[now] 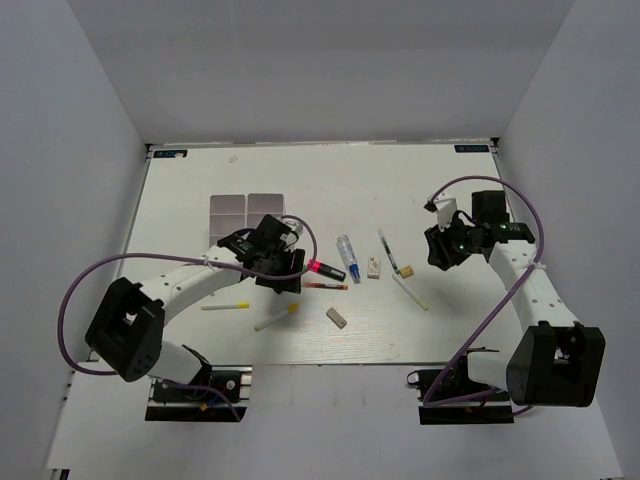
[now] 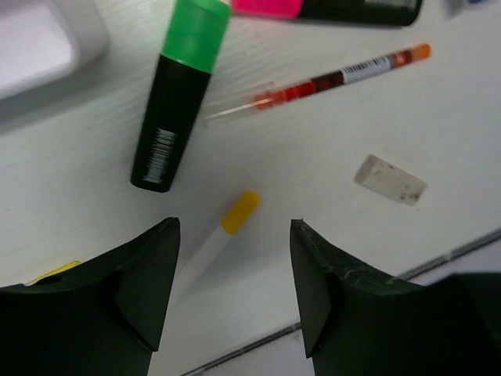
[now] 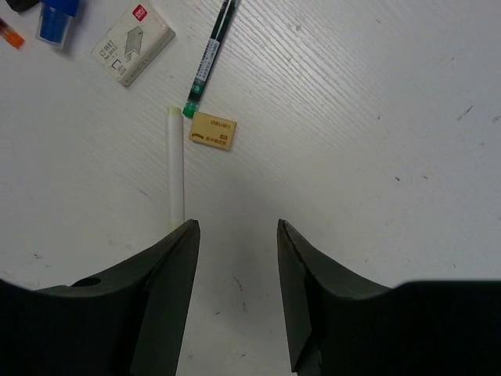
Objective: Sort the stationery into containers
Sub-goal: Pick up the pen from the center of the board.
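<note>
Left gripper [image 2: 235, 262]: jaws apart, gripping nothing, set over a yellow-capped white pen [image 2: 235, 218] that lies on the table between them. A green highlighter [image 2: 182, 94], pink highlighter [image 2: 266, 6], red pen [image 2: 329, 78] and grey eraser [image 2: 390, 179] lie loose close by.

Right gripper [image 3: 237, 266]: jaws apart, empty, with a white pen [image 3: 176, 168] just beside one finger. A beige eraser [image 3: 213, 130] sits beside the tip of a green pen [image 3: 210, 55].

The white organizer [image 1: 245, 208] stands far left on the table, and the stationery lies to its right and nearer.
</note>
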You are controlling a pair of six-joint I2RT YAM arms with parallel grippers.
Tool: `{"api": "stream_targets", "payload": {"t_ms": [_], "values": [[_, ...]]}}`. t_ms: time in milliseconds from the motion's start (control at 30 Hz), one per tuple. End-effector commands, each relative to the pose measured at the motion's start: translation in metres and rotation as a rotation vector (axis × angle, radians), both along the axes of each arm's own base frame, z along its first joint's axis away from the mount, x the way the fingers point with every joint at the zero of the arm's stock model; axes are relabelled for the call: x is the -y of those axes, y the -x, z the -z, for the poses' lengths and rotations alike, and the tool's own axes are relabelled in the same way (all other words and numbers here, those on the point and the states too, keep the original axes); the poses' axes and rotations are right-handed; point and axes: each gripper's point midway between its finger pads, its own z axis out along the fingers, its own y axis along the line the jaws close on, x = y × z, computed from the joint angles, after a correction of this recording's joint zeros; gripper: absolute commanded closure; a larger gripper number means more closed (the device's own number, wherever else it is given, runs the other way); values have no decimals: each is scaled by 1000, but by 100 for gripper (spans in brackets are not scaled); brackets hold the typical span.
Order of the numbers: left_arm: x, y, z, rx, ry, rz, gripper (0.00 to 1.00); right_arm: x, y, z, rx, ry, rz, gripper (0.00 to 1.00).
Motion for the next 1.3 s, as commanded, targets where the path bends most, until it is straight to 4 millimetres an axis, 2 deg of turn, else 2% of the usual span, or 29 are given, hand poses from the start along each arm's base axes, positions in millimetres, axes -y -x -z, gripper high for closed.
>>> {"api": "stream_targets", "payload": {"t_ms": [0,133,200,333,500,667,733,867,1267], "values": [[-10,-35,-20,189,-110,-91,31,-7,-9,-13,35,-44,-14,50],[-7,-45,-23,240,-136,-94,31,-7,-6,-7,20,-38,-20,48],[-2,-45,-17,248,-156,-65,31,-6,-6,-5,17,-37,-16,48],[-6,-48,-1,252,-237,-35,31,-7,-8,-5,11,-43,-18,48],[-5,-57,-4,310,-274,-37,37,-8,-8,-3,2,-44,-18,48],[-2,-58,3,319,-298,-40,39,-9,-5,-1,-8,-52,-16,48],[-1,-55,14,303,-313,-26,43,-8,-4,1,-9,-52,-13,47],[1,-54,22,300,-321,-28,46,-8,-2,1,-10,-47,-13,47],[5,-62,29,307,-350,-71,55,-8,3,4,-19,-45,-18,47]]}}
